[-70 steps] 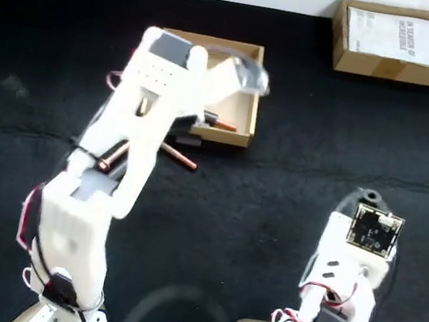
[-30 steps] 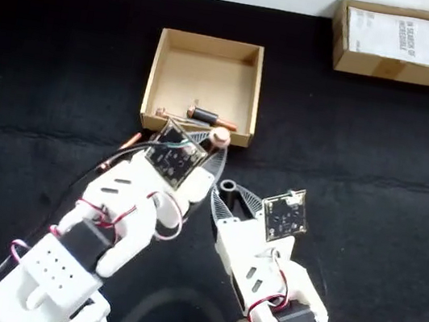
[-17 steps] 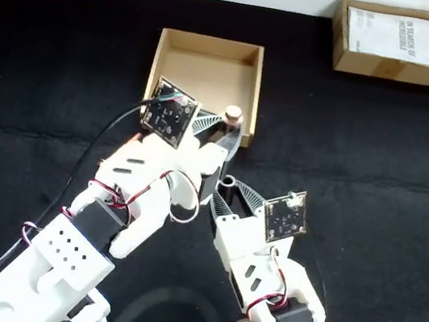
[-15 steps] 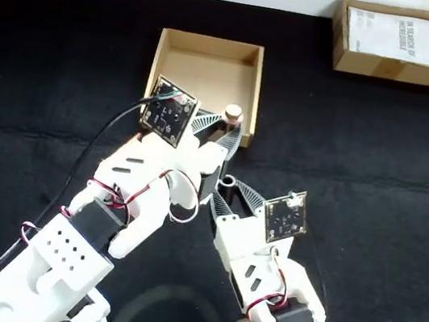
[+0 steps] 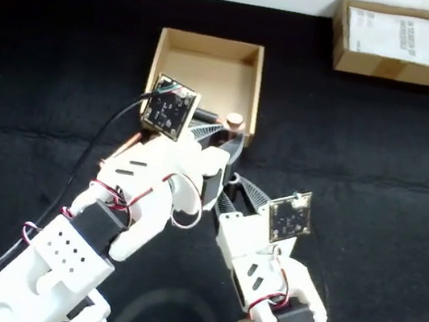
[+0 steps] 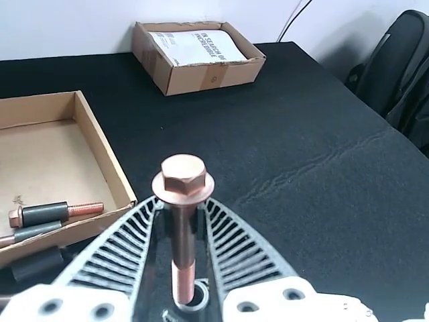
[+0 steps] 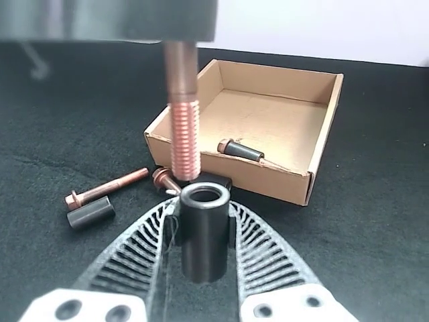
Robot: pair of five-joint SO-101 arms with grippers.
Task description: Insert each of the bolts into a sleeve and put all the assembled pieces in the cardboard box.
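My left gripper is shut on a copper bolt held upright, its hex head showing near the cardboard box's front wall. My right gripper is shut on a black sleeve, mouth up, directly beneath. The bolt's threaded end hangs at the sleeve's rim, slightly to one side. The cardboard box holds two assembled pieces. In the high view the left gripper is above the right gripper.
A loose bolt and a loose sleeve lie on the black cloth beside the box, another bolt head close by. A second box with a paper sheet stands at the far right. A dark bag is off the table.
The left arm came back from the box holding the bolt, and the right arm moved in with the sleeve. In the last half second the bolt shifted slightly right, over the sleeve.
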